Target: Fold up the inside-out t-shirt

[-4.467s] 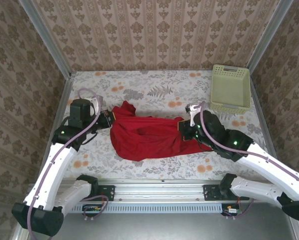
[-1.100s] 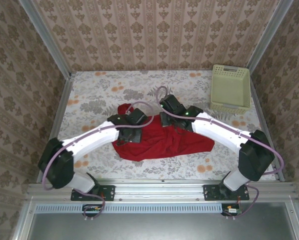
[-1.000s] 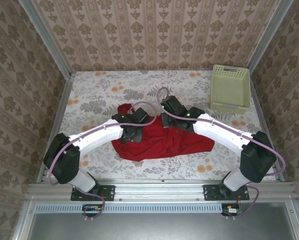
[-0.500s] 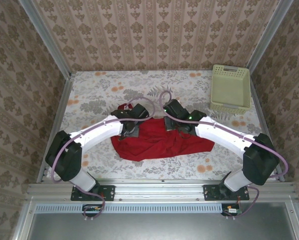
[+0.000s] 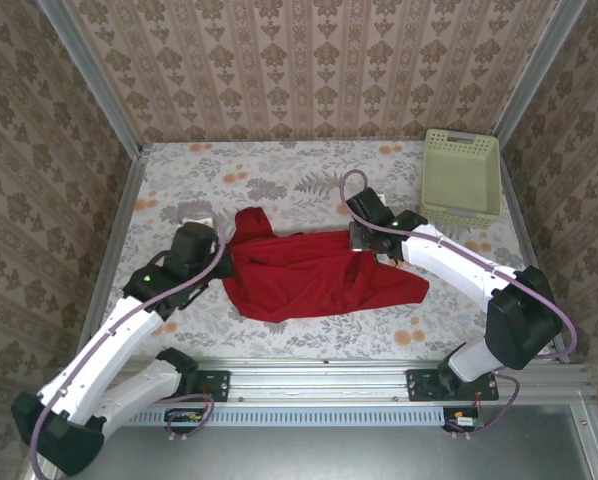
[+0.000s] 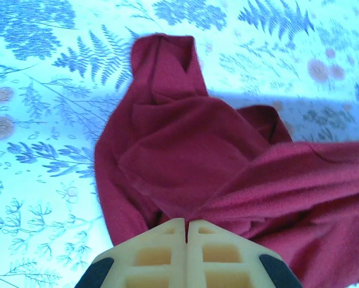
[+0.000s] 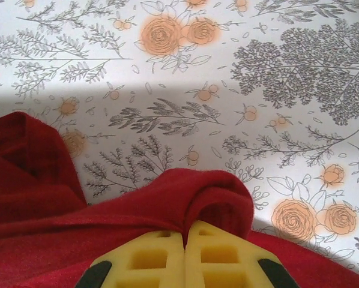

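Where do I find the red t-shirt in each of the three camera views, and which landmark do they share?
Top external: red t-shirt lies mid-table, between the two arms.
Left wrist: red t-shirt covers the centre and right, running down to the closed left end effector.
Right wrist: red t-shirt spans the lower edge, one fold bulging above the closed right end effector.
Shared landmark: the floral table cover.

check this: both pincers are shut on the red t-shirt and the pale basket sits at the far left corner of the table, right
Not quite: the pale basket sits at the far right corner of the table, as the top external view shows. Also, only the right pincer is shut on the red t-shirt; the left pincer is shut on nothing, above it.
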Robot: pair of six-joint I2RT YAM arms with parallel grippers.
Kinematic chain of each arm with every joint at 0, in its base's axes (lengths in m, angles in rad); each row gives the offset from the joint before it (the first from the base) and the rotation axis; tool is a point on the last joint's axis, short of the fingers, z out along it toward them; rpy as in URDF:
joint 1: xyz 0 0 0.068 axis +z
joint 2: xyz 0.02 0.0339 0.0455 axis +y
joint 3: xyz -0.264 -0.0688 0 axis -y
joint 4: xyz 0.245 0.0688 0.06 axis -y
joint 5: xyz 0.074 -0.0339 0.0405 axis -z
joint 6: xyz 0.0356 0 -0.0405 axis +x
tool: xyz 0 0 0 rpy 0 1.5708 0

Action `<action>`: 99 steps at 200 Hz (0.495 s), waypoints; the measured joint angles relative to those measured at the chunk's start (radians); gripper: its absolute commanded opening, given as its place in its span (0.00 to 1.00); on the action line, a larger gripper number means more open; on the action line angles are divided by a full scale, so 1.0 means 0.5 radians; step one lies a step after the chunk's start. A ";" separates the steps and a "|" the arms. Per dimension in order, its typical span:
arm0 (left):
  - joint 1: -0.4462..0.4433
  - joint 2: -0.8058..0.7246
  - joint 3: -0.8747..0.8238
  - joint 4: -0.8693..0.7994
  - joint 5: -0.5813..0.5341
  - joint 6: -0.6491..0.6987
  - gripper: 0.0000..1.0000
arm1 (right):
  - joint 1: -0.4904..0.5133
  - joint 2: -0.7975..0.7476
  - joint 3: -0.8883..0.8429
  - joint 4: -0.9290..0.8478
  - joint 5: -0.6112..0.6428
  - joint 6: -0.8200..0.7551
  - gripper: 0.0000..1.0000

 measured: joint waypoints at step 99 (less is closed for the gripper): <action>0.381 1.230 0.575 0.015 0.063 0.179 0.43 | 0.049 0.497 0.474 0.032 -0.062 -0.152 0.00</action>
